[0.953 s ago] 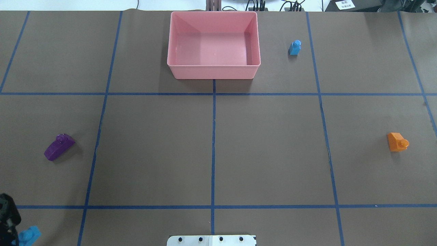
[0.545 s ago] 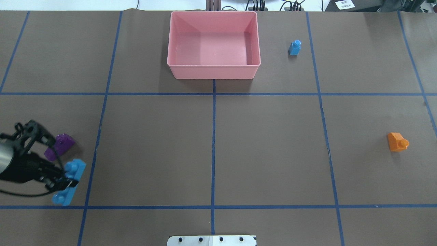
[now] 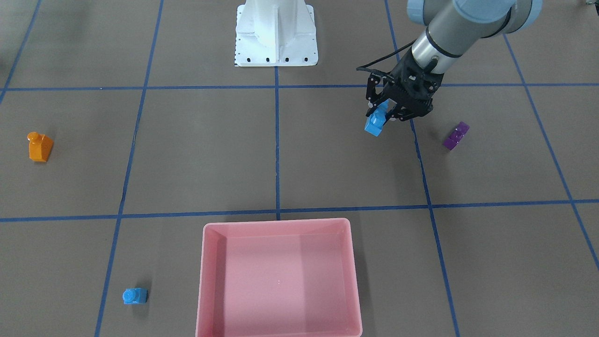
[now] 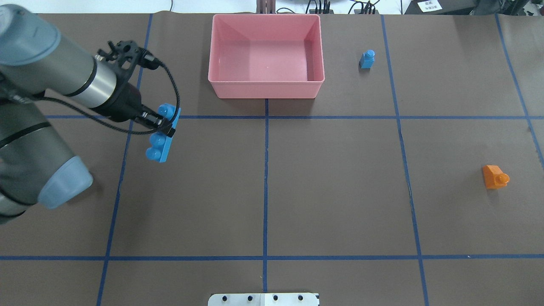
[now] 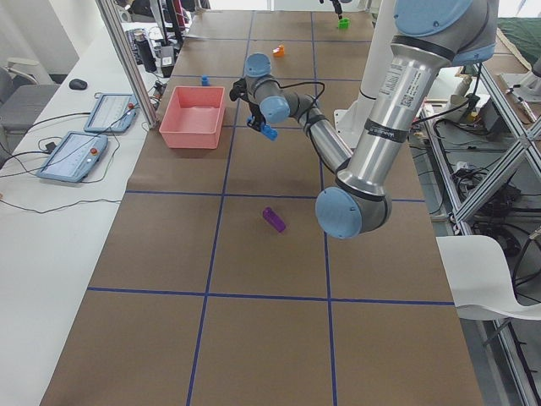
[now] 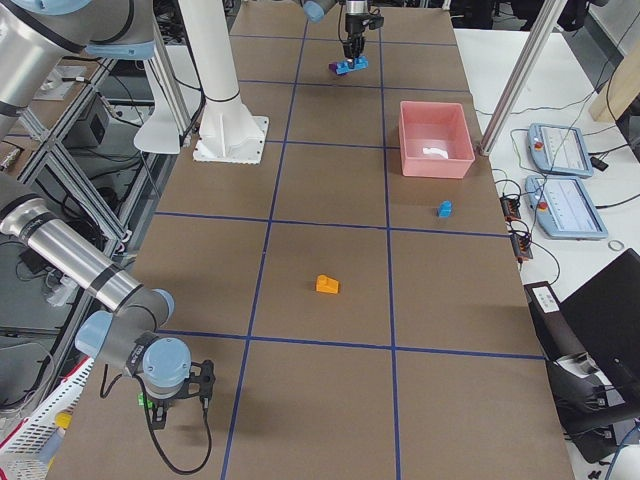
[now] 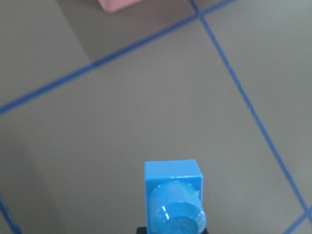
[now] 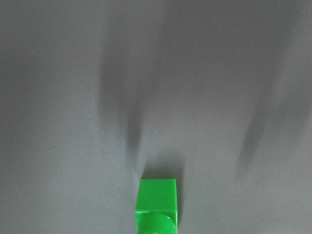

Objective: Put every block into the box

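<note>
My left gripper [image 4: 166,125] is shut on the long blue brick [image 4: 162,135] and holds it above the table, left of and in front of the pink box [image 4: 265,90]; it also shows in the front view [image 3: 386,114]. The box [image 3: 279,225] is empty. The purple brick [image 3: 456,135] lies on the table and is hidden behind my left arm in the overhead view. The small blue brick [image 4: 367,59] stands right of the box. The orange brick [image 4: 495,176] lies at the far right. The green brick [image 8: 157,204] shows low in the right wrist view. My right gripper [image 6: 160,408] is far off; it is open.
The white robot base [image 3: 276,35] stands at the table's near edge. Blue tape lines [image 4: 266,178] split the brown table into squares. My left arm [image 4: 38,127] covers the overhead view's left side.
My left gripper has carried the long blue brick from the near left corner forward and right, toward the box. My left arm now covers the purple brick in the overhead view.
</note>
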Robot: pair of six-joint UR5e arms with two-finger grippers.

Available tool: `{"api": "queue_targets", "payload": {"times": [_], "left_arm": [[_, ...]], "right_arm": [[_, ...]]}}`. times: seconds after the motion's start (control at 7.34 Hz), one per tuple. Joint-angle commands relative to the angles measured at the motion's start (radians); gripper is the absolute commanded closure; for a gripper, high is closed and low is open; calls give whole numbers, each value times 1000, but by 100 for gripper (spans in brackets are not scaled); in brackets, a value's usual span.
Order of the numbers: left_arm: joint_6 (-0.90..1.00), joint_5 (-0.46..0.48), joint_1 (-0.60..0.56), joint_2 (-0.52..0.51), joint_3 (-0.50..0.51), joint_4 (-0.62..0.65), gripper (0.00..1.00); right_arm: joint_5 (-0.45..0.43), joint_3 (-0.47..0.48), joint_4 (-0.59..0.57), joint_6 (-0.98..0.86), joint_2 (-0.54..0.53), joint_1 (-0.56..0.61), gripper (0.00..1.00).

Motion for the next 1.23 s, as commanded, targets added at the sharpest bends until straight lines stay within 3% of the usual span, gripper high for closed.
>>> {"api": "queue_targets", "payload": {"times": [0.0,0.14,0.41,0.68,0.95,1.09], "left_arm": [[-32,33,-68,-294,296,7,100],[-32,36,-82,-367,387,5,100],[-32,38,-87,-380,413,3,100],[-55,97,-88,-476,629,-131,100],[-57,132,-90,-525,770,-234,100],[-67,175,-87,-567,852,-288,100]], "right_arm": [[60,-103,120,8,-1,0,0],[130,-109,114,25,-1,0,0],[146,-111,116,70,5,0,0],[158,-119,114,70,13,-2,7],[194,-137,114,70,13,-2,38],[195,-142,114,68,13,0,81]]}}
